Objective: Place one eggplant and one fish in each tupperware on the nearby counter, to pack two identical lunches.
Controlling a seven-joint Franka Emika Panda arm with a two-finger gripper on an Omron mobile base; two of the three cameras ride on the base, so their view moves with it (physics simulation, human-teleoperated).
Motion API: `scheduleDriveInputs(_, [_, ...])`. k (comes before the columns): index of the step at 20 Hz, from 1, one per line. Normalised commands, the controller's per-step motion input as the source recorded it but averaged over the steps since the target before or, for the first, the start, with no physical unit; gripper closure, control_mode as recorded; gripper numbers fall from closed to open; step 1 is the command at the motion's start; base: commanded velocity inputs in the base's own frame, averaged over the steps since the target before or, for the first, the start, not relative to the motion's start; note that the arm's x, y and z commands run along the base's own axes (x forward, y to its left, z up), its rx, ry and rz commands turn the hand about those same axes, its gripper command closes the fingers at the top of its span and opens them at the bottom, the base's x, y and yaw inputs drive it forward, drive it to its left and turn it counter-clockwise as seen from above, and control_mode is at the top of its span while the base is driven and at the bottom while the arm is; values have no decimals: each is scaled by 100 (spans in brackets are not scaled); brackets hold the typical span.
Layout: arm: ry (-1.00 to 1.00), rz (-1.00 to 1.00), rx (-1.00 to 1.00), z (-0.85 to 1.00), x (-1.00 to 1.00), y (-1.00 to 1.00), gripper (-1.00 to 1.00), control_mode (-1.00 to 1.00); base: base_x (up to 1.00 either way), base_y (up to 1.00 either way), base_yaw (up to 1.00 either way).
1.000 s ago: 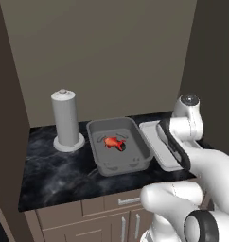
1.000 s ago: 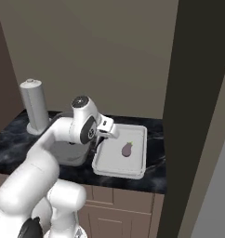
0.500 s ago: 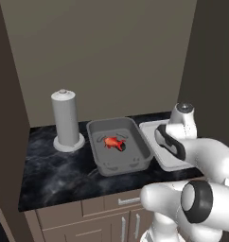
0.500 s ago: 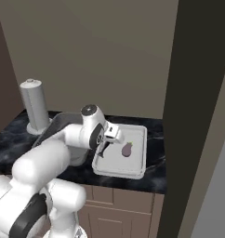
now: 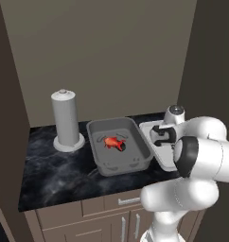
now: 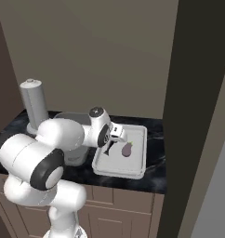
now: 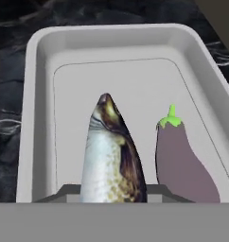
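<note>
My gripper (image 7: 111,194) is shut on a silvery-brown fish (image 7: 111,156), which is held nose to the back over the light grey tupperware (image 7: 33,94) on the right. A purple eggplant (image 7: 182,160) with a green stem lies on that container's floor, just beside the fish. From the right base view, the gripper (image 6: 109,148) hovers low over the same tupperware (image 6: 116,173), left of the eggplant (image 6: 127,149). The darker tupperware (image 5: 100,163) stands to the left with a small red-orange fish (image 5: 113,142) inside. My arm hides much of the right tupperware (image 5: 147,130) in the left base view.
A tall grey cylinder on a round base (image 5: 66,118) stands at the back left of the black marble counter (image 5: 50,175). A dark tall panel (image 6: 198,93) rises right beside the right container. Walls close the counter in at the back and left.
The arm has swung right and down, carrying the held fish from beside the right tupperware's left rim to low over its floor near the eggplant.
</note>
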Motion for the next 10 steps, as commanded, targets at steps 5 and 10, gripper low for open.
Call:
scheduleDriveInputs(5, [6,5,0,-33,57,-1,100,-100,0,0,0])
scheduleDriveInputs(10, [6,5,0,-38,61,-6,100,-100,0,0,0])
